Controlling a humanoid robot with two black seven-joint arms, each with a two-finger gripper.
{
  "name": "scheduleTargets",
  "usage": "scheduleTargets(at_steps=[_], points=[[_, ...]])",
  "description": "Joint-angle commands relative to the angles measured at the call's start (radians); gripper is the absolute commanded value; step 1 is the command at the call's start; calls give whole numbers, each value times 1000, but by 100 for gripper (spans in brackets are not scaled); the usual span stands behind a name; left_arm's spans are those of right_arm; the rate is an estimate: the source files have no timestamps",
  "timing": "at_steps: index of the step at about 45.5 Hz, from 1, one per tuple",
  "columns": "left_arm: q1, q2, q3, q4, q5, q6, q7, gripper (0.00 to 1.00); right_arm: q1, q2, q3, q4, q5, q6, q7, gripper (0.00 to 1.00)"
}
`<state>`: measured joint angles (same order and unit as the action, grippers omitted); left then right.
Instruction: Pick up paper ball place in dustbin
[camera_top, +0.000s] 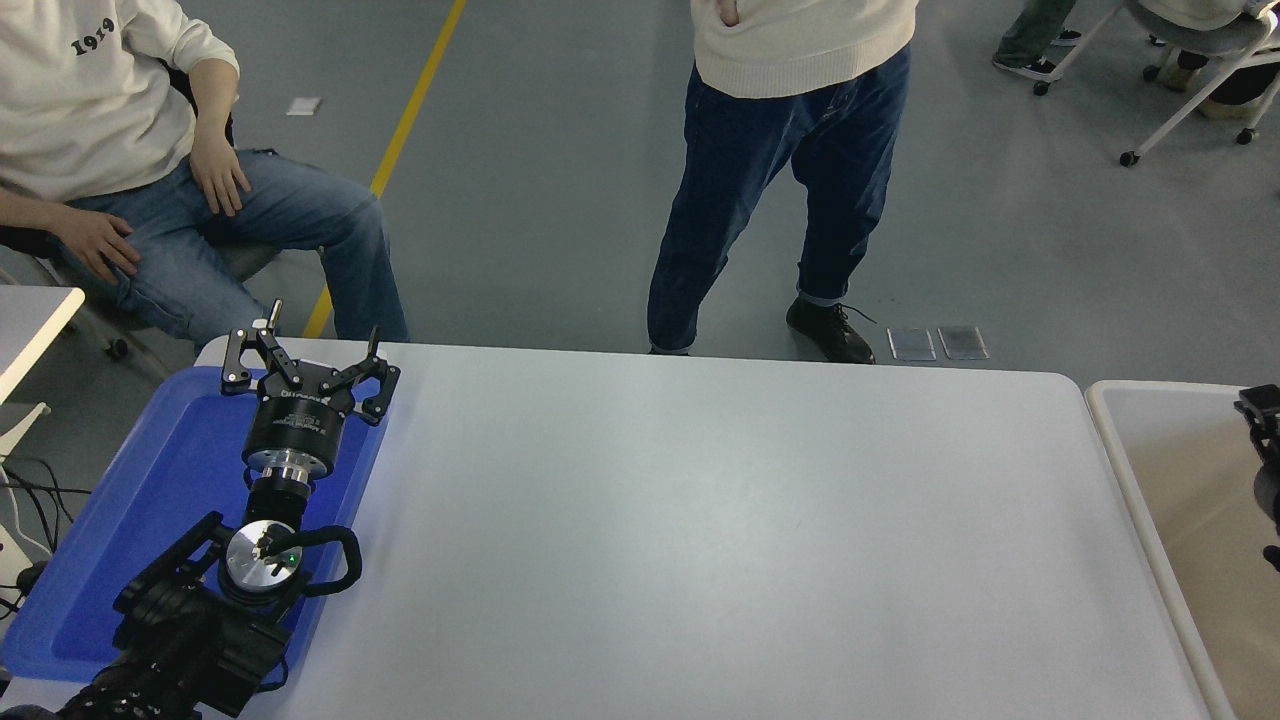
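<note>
We see the dustbin (1150, 470) at the right edge, just beside the table: a cream-beige rectangular bin with a thick white rounded rim, upright, only partly in view. We cannot see the paper ball.

Blue tray (150, 480) at table (700, 520) left; several ppl (790, 150) beyond.

bare white table (720, 520) between blue tray (130, 500) and dustbin (1120, 450)

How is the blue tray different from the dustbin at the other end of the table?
The blue tray is vivid blue with a low wall and lies at the table's left end; the dustbin is cream-beige with a thick white rim, at the right end. The tray shows almost whole, the dustbin is cut off by the picture's edge. Both are rectangular with rounded corners.
</note>
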<state>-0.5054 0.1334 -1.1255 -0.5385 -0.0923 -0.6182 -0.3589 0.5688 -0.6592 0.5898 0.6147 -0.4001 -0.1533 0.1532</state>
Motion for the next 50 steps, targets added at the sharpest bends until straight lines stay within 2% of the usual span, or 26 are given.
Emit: scheduleTargets(at_steps=[1, 8, 13, 19, 26, 32, 39, 50], points=[[-1, 0, 1, 0, 0, 0, 0, 100, -33, 107, 102, 8, 220, 60, 288, 100], [-1, 0, 1, 0, 0, 0, 1, 100, -41, 170, 113, 0, 276, 142, 361, 100], [-1, 0, 1, 0, 0, -2, 2, 100, -59, 213, 111, 0, 359, 225, 439, 100], [-1, 0, 1, 0, 0, 0, 2, 100, -67, 263, 110, -1, 368, 265, 511, 100], [-1, 0, 1, 0, 0, -2, 2, 100, -87, 294, 113, 8, 380, 310, 537, 100], [-1, 0, 1, 0, 0, 0, 0, 100, -90, 313, 114, 7, 392, 347, 537, 100], [-1, 0, 1, 0, 0, 0, 2, 100, -92, 329, 113, -4, 468, 334, 537, 100], [-1, 0, 1, 0, 0, 0, 2, 100, -93, 326, 107, -7, 469, 331, 537, 100]])
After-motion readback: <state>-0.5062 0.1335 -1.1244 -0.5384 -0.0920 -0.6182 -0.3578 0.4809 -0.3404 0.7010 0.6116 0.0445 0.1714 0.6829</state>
